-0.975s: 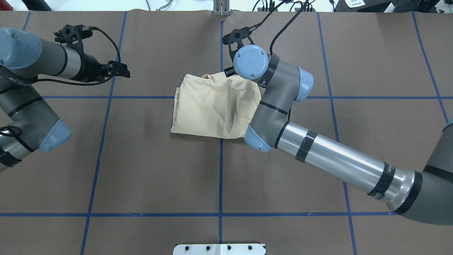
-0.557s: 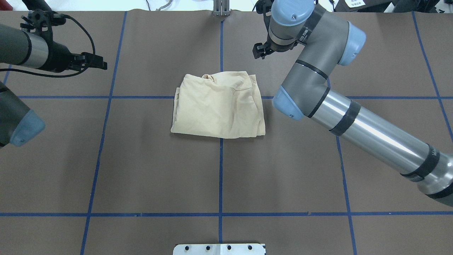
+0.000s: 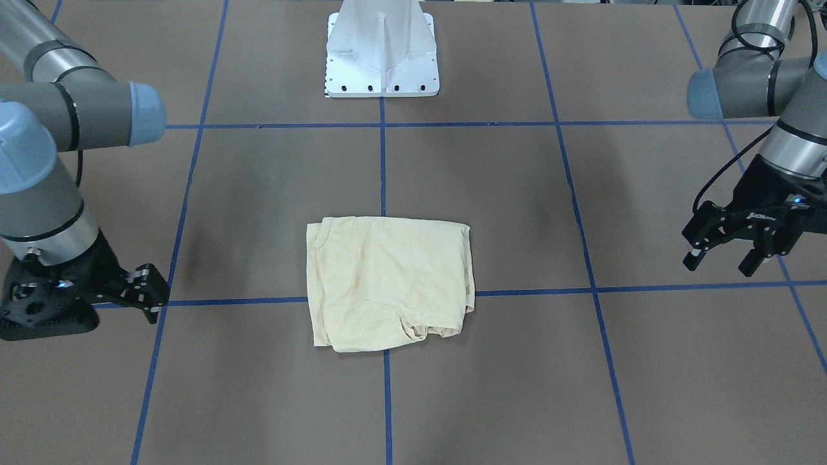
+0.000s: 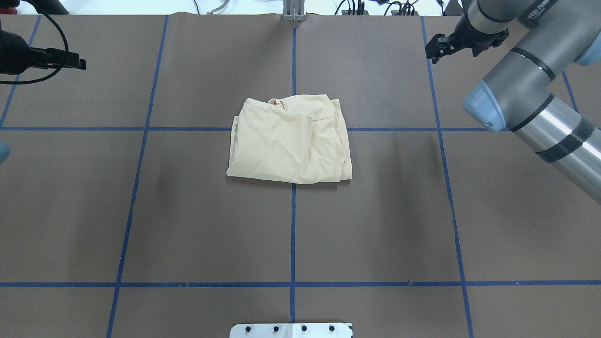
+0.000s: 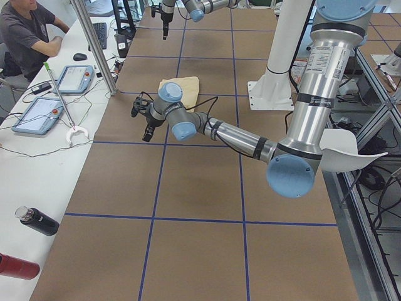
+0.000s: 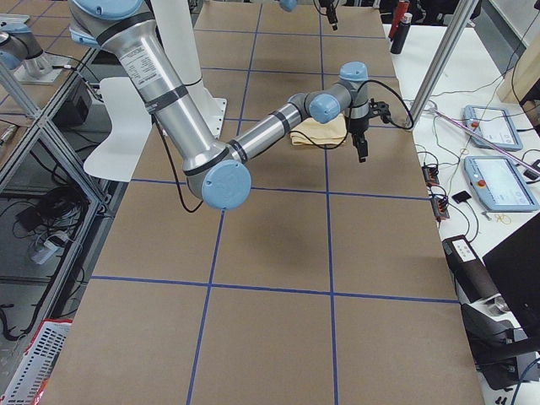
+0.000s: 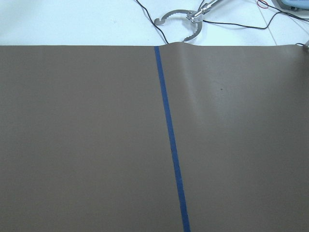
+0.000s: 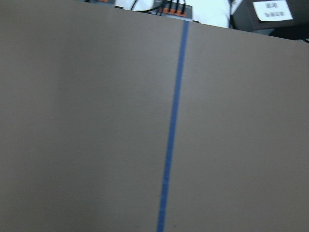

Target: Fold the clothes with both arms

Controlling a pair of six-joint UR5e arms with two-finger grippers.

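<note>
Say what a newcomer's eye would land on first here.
A folded cream shirt lies alone in the middle of the brown table, covering a crossing of the blue tape lines. The left gripper and the right gripper hang open far out to either side of it, touching nothing.

This is a robot lab: robot arms [image 5: 232, 132] over a taped brown table [image 5: 188, 188], control tablets [image 5: 74, 79] on the side desk [image 5: 37, 182].
</note>
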